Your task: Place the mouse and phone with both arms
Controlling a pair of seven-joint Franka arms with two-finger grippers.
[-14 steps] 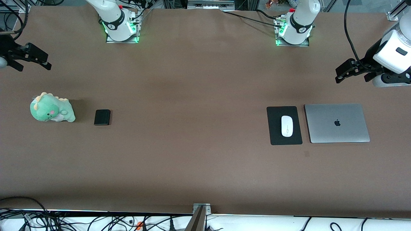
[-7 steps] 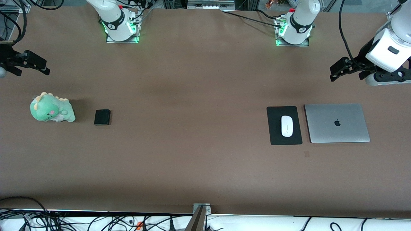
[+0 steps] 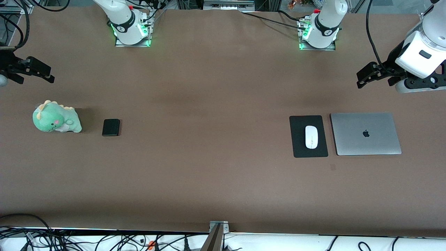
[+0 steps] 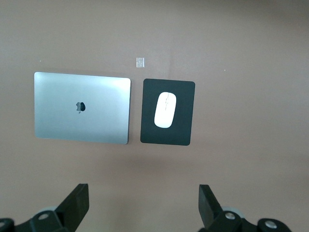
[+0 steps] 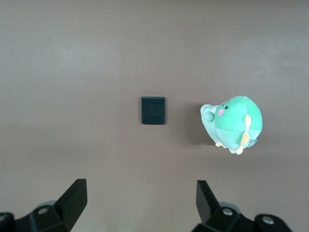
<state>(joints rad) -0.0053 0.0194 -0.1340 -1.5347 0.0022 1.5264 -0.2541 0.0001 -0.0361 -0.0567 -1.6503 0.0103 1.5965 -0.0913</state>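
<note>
Left gripper (image 3: 370, 74): released, fingers spread wide, nothing held. It hangs over bare tabletop (image 3: 216, 104) at the left arm's end, its wrist camera looking down on the laptop and mouse.
Right gripper (image 3: 30, 69): released, fingers spread wide, nothing held. It hangs over bare tabletop at the right arm's end, its wrist camera looking down on the phone and plush.
Mouse (image 3: 311, 137): small glossy white oval with a thin grey centre line. It rests at the middle of the mouse pad (image 3: 299, 146), a flat matte black rectangle lying just beside the laptop.
Phone (image 3: 111, 127): thick plain black slab with rounded corners. It lies flat on the tabletop near the plush dinosaur, apart from it.
Laptop (image 3: 365, 134): closed, brushed silver lid with a dark logo, flat on the tabletop.
Plush dinosaur (image 3: 55, 117): soft green fabric, pale spines, pink cheek.
Placement rationale: each item probably lies on its own arm's side, allowing simultaneous reaches.
Task status: neither item grasped yet.
</note>
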